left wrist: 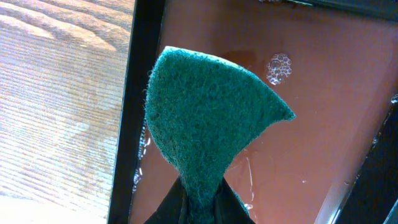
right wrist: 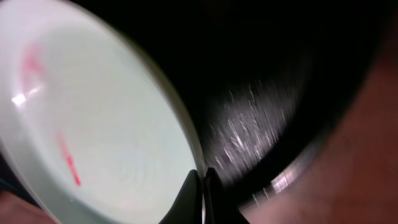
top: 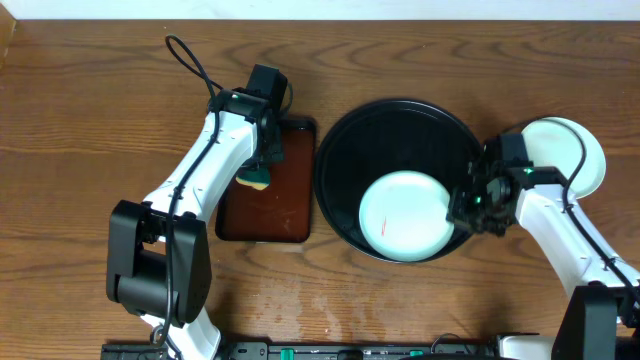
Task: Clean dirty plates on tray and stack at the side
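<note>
The plate [top: 405, 215], round with no long axis and lying face up, is nipped at its right rim by my right jaws, low right in the black tray [top: 350, 150]. The tray's rim runs just beside my grip, with bare floor open to the upper left. The plate is pale mint-white with thin red smears [right wrist: 69, 167]; my left jaws clamp a green sponge [left wrist: 205, 118] over the brown tray [top: 290, 210].

Overhead looks straight down on the table [top: 80, 100]. Wrist views sit close: left over the brown tray [left wrist: 323, 124], right at the plate [right wrist: 112, 124], both visible overhead.
</note>
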